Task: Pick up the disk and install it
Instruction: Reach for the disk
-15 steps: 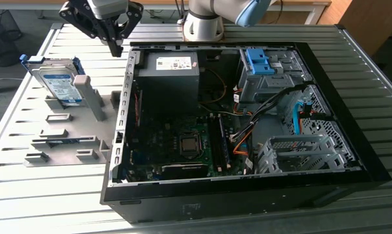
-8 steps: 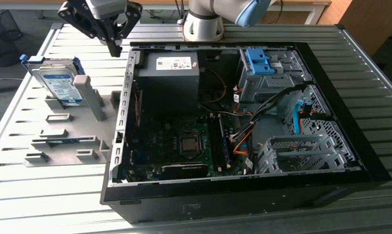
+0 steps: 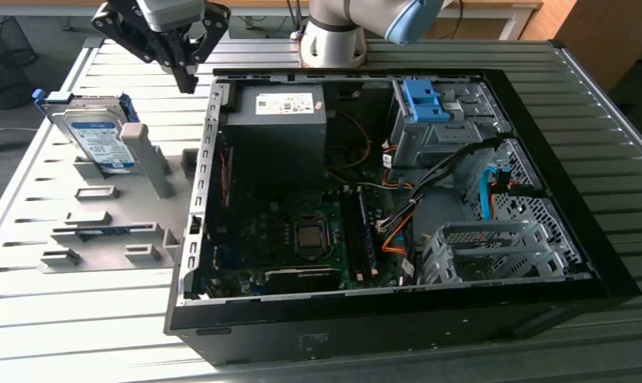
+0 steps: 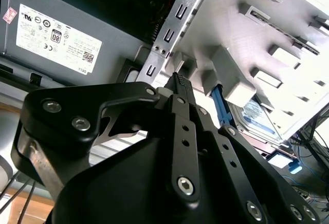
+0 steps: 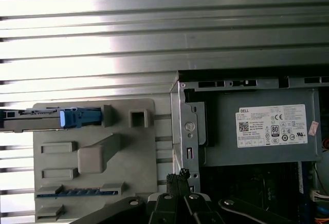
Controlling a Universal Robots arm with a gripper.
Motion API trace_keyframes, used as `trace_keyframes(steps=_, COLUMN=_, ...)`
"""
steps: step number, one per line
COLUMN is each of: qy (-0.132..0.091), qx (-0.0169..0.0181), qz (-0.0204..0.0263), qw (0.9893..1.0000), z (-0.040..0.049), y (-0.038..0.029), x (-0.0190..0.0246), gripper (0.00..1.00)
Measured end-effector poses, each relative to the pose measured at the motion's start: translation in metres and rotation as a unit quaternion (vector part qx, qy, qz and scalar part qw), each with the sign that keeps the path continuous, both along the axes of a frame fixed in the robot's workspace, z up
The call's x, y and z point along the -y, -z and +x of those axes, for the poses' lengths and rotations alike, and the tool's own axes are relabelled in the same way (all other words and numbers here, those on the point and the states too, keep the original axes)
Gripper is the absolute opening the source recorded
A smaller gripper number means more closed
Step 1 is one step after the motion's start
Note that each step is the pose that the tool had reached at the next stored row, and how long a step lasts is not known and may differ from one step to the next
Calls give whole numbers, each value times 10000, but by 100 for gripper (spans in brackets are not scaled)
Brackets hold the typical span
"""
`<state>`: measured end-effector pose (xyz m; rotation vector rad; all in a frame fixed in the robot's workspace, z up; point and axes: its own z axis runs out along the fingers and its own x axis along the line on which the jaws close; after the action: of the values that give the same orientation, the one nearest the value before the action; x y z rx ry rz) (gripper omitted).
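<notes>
Broadly, a slatted metal tabletop (image 3: 76, 319) well beneath the fingers (image 3: 183, 80), carrying all else. Little hazard there beyond scraping the ribs on an overlong descent.

Next, an open computer case (image 3: 576, 263), below the fingers and off to the exterior view's right of them. Biggest worry here: clipping its punched side wall (image 5: 187, 131), close under the fingers in both wrist views, on any drop or sideways sweep. Deeper inside, well apart from the fingers, loose cables (image 3: 406, 215) beside an empty drive cage (image 3: 491, 247); likely to snag anything carried across carelessly.

Then a grey holder plate (image 3: 108, 239), below the fingers toward the exterior view's left, with 1 tall post (image 3: 151, 159) rising from it. Easy to knock that post, or shift the whole plate, by approaching low.

Then the disk (image 3: 95, 136), standing on edge at that plate's end, blue-framed, untouched, apart from the fingers and down to the exterior view's left of them. Prone to tipping or sliding out of its slot if nudged off-centre; smooth metal faces, so probably slippery under a shallow grip.

Lastly the fingers themselves: pressed together into 1 narrow tip, holding nothing. Closed like that, apt to shove the disk rather than clasp it.
</notes>
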<state>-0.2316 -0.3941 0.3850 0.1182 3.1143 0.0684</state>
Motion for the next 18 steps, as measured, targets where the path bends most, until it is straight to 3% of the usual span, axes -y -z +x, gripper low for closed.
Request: trace_keyframes(steps=18, qy=0, qx=0, qz=0, qw=10000, z=-69, y=1, x=0, gripper=11)
